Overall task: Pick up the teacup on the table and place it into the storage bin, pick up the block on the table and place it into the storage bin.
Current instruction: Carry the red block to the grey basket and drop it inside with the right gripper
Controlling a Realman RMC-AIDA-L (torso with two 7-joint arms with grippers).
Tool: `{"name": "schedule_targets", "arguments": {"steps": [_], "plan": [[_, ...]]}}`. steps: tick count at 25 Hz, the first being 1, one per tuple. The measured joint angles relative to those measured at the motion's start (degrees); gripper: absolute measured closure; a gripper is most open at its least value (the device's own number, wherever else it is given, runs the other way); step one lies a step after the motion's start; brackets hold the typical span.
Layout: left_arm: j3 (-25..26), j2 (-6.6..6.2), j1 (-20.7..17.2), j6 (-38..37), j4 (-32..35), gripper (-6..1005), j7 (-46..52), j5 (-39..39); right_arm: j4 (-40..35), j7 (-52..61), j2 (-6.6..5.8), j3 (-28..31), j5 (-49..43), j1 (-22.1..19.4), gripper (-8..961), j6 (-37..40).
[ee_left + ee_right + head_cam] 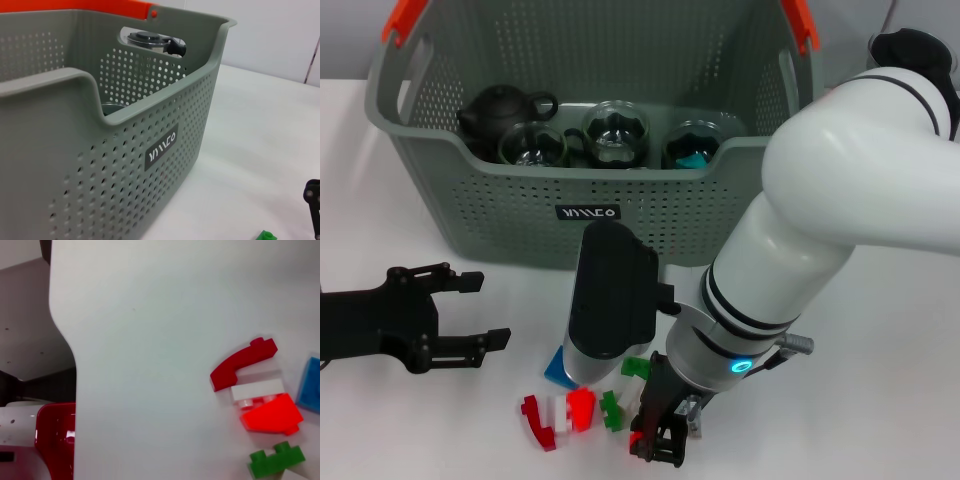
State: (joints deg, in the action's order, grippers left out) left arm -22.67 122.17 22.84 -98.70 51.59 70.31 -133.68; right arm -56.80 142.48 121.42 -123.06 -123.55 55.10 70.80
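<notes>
The grey-green storage bin (pixel 520 205) stands at the back of the white table and fills the left wrist view (pixel 75 165). Three glass teacups (pixel 616 132) and a dark teapot (pixel 498 108) sit inside it. A cluster of small blocks lies near the front edge: a curved red block (pixel 536 420) (pixel 242 362), a white one (pixel 560 412), a bright red one (pixel 581 408) (pixel 270 412), a green one (pixel 612 410) (pixel 276 460) and a blue one (pixel 556 368). My right gripper (pixel 660 440) hangs low just right of the blocks. My left gripper (pixel 485 310) rests open and empty at the left.
The bin's orange-red handle pieces (pixel 404 20) sit on its top corners, and its black label (pixel 587 212) faces me. A second green block (pixel 636 367) lies beside my right wrist. The table's edge (pixel 65 340) runs close to the blocks.
</notes>
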Motion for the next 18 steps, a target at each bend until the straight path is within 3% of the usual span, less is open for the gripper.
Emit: {"name": "schedule_targets", "arguments": {"steps": [9,18], "plan": [[0.3,-0.12,0.0,-0.3,0.2,172,0.1,0.0,-3.4,0.3,-0.77,2.3,-0.5,-0.8,780,4.1],[4.0,-0.42,-0.3,-1.2,0.6,172,0.1,0.0,-18.1,0.3,-1.08,18.1,-7.8,-4.6,780,14.0]]}}
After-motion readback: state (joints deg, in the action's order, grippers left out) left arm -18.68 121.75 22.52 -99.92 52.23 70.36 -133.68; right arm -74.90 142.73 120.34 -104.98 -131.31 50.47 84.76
